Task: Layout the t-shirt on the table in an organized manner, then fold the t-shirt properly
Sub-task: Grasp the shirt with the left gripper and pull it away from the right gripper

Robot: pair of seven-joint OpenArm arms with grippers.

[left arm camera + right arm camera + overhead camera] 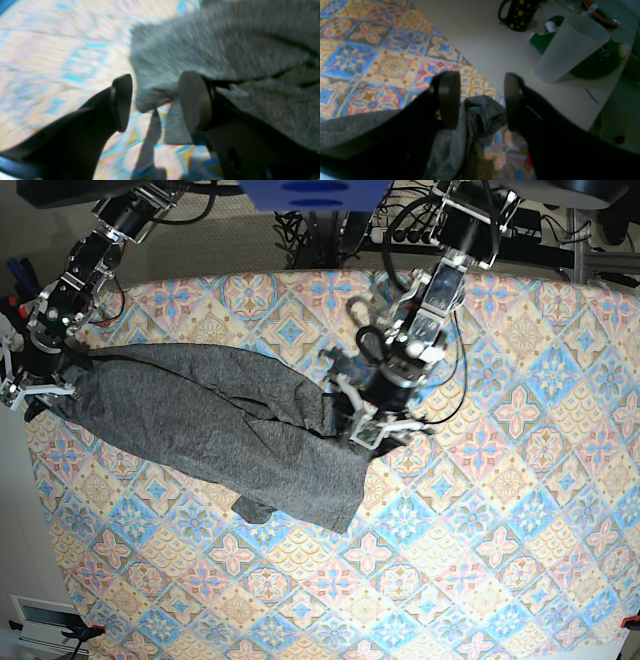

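The dark grey t-shirt [210, 425] lies crumpled and stretched across the left half of the tile-pattern table [500, 530]. My left gripper [365, 430] is over the shirt's right end. In the left wrist view, my left gripper [155, 102] is open, with a shirt corner [200, 50] hanging just beyond its pads; the view is blurred. My right gripper [35, 385] is at the shirt's left end by the table edge. In the right wrist view, my right gripper [481, 100] is open with a bunched fold of shirt [480, 112] between its pads.
Beside the table's left edge is a white surface [495, 50] with a black yellow-dotted mug [520, 12], a translucent cup [570, 47] standing upright and green items [595, 62]. Cables and arm mounts [330, 220] run along the far edge.
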